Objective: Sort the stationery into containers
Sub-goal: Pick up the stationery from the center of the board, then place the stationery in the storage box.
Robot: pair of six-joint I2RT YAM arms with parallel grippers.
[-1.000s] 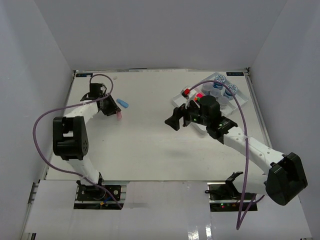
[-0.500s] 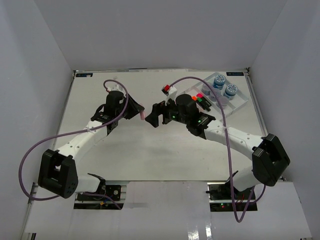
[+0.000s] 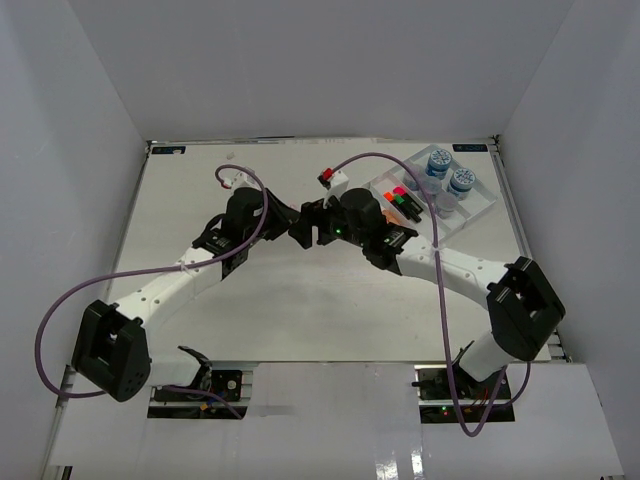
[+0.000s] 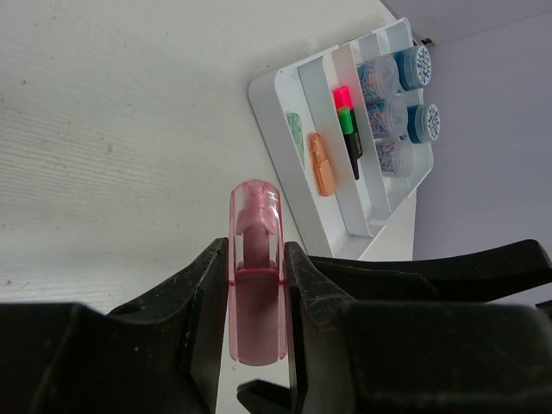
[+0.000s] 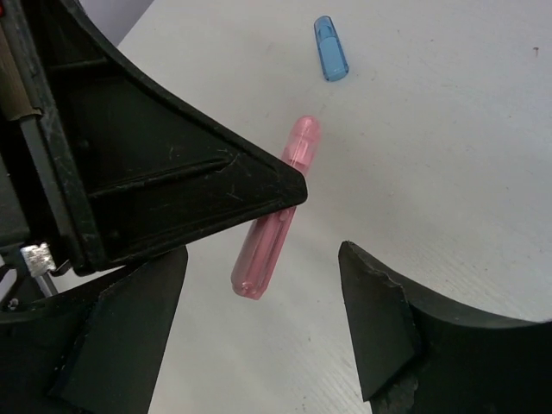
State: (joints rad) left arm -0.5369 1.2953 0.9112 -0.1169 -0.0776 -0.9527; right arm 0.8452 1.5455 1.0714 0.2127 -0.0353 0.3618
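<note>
jaws at left clamp pink marker [image 4: 256,259]; right jaws seemingly open.

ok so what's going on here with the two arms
The left gripper is shut on a pink marker near the middle of the table. The open right gripper flanks the marker's free end; this looks like a handover. The white tray holds jars and other markers; a blue marker lies on the table.

Bright, even light lay over the white table [image 3: 300,310], shadows under the arms [image 3: 170,285] were faint and soft, pale reflections sat on the glossy panel [image 3: 330,440] beyond its near edge, wrist views were crisp, black fingers [image 4: 129,345] nearest the lens dim
</note>
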